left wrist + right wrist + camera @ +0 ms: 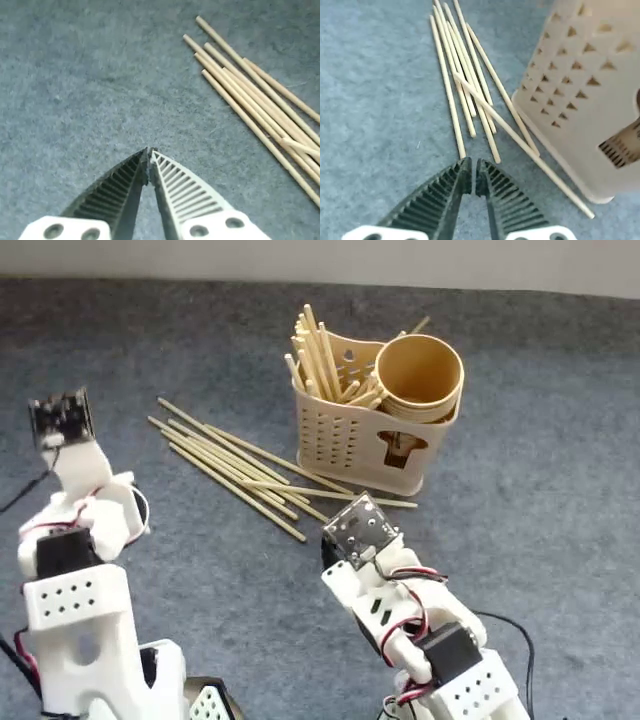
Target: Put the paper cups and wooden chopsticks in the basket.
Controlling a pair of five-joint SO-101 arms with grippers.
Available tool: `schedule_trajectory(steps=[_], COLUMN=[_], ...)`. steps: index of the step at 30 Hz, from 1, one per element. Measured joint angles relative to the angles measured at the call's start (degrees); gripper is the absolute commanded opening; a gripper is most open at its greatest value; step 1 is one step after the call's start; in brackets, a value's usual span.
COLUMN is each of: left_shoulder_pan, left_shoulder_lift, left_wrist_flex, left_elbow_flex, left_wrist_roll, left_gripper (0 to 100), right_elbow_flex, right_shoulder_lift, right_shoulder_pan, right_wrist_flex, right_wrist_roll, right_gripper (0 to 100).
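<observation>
A beige perforated basket (352, 445) stands on the grey carpet, holding brown paper cups (418, 375) and several upright wooden chopsticks (318, 358). More loose chopsticks (235, 465) lie in a fan on the carpet left of the basket, also seen as chopsticks (255, 100) and chopsticks (467, 85). My left gripper (149, 151) is shut and empty, over bare carpet left of the chopstick ends. My right gripper (471, 167) is shut with nothing in it, its tips just short of the near chopstick ends, beside the basket (585, 95).
Both white arms rise from the near edge of the carpet, the left arm (75, 540) and the right arm (400, 610). Open carpet lies between them and to the right of the basket.
</observation>
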Motion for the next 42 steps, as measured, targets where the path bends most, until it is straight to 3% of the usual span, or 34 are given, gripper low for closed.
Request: schedule_trajectory(steps=[6, 11, 18, 24, 32, 42], left_shoulder_pan=[-4.1, -4.2, -10.1, -11.3, -11.3, -11.3], left_shoulder_lift=[-0.4, -0.6, -0.6, -0.6, -0.6, -0.6], left_wrist_flex=[-7.5, -8.7, -9.1, -9.2, -9.2, -9.2], left_elbow_flex=[10.4, 11.8, 12.7, 12.8, 13.2, 13.2], left_wrist_roll=[3.1, 2.9, 2.9, 2.9, 2.9, 2.9], left_gripper=[3, 3, 3, 3, 3, 3], right_elbow_flex=[-6.0, -13.9, -25.8, -36.7, -52.7, -69.2], right_shoulder_lift=[1.8, 14.2, 32.5, 51.4, 75.8, 98.4], right_shoulder_pan=[-1.6, -7.3, -13.9, -14.0, -14.0, -9.3], right_wrist_flex=[1.9, 3.3, 3.3, 3.3, 3.3, 3.3], right_wrist_roll=[1.9, 1.9, 2.0, 5.6, 6.6, 15.6], right_gripper=[3.4, 3.6, 3.9, 4.4, 20.7, 20.6])
